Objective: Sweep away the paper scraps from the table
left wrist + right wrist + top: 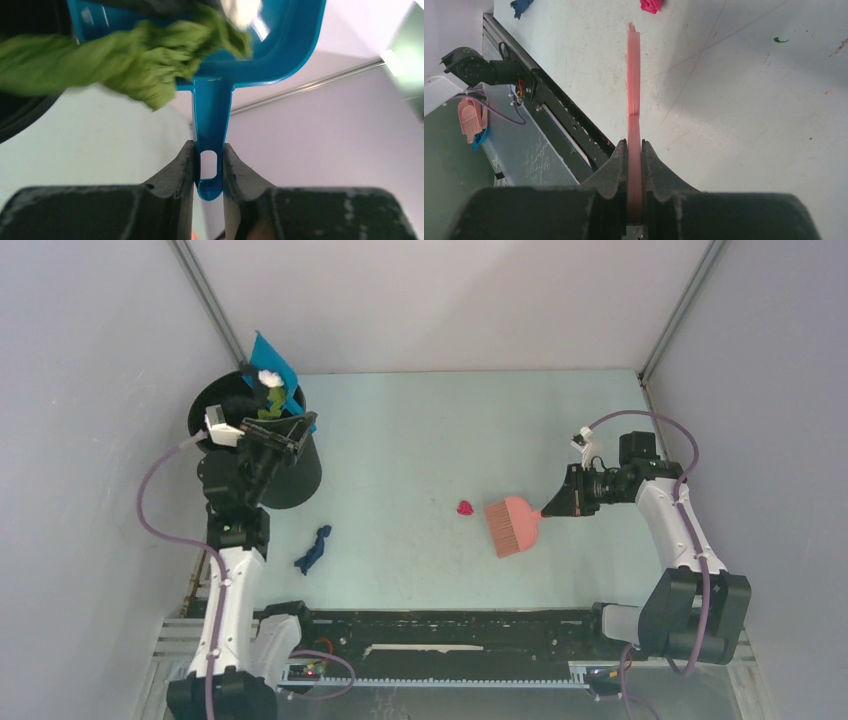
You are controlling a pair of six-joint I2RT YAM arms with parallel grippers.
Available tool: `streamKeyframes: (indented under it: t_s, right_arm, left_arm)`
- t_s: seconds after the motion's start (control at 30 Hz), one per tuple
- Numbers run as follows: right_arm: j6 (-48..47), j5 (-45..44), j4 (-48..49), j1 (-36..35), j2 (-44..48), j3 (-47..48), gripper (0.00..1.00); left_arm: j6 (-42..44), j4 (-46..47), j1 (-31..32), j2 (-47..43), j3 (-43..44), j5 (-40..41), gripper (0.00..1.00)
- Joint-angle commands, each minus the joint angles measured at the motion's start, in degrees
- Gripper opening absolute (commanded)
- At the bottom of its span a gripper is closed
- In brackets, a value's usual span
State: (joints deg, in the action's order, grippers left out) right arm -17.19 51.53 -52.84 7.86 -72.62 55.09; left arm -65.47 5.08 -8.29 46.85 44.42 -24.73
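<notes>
My left gripper (283, 436) is shut on the handle of the blue dustpan (273, 365), which is tipped up over the black bin (262, 455) at the far left. Green (145, 55) and white (268, 377) paper scraps lie at the pan's mouth. In the left wrist view the gripper (209, 162) clamps the blue handle (210, 125). My right gripper (556, 506) is shut on the pink brush (512, 526), which rests on the table (420, 430) at mid-right. A red-pink scrap (465, 508) lies just left of the brush. A dark blue scrap (313, 549) lies at the near left.
A black rail (440, 632) runs along the table's near edge. Grey-white walls enclose the table on three sides. In the right wrist view the brush (633, 85) points toward the red-pink scrap (651, 5), and the dark blue scrap (521, 6) lies by the rail (559, 115).
</notes>
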Motion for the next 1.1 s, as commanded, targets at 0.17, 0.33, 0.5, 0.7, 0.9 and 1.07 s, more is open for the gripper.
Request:
streamKeyframes:
  t_s: [0.17, 0.33, 0.5, 0.7, 0.9, 1.07]
  right_arm:
    - [-1.0, 0.3, 0.7, 0.3, 1.3, 0.4, 0.0]
    - [-1.2, 0.4, 0.7, 0.3, 1.2, 0.4, 0.0]
    - [-1.0, 0.4, 0.9, 0.3, 0.9, 0.4, 0.0]
    - [-1.1, 0.5, 0.7, 0.3, 0.5, 0.5, 0.0]
    - [-1.1, 0.5, 0.8, 0.3, 0.6, 0.5, 0.0]
    - [-1.1, 0.9, 0.7, 0.3, 0.6, 0.5, 0.0]
  left_arm:
    - [-44.1, 70.0, -5.3, 12.0, -12.7, -4.5, 0.0]
    - [-54.0, 82.2, -5.5, 18.8, -12.3, -4.3, 0.0]
    - [-51.6, 81.9, -5.8, 16.9, -12.5, -4.6, 0.0]
    - [-52.3, 81.9, -5.9, 17.5, -14.6, -4.2, 0.0]
    - [-51.7, 81.6, -5.9, 16.6, -14.4, -5.2, 0.0]
    - [-50.5, 81.2, -5.9, 14.2, -15.6, -7.1, 0.0]
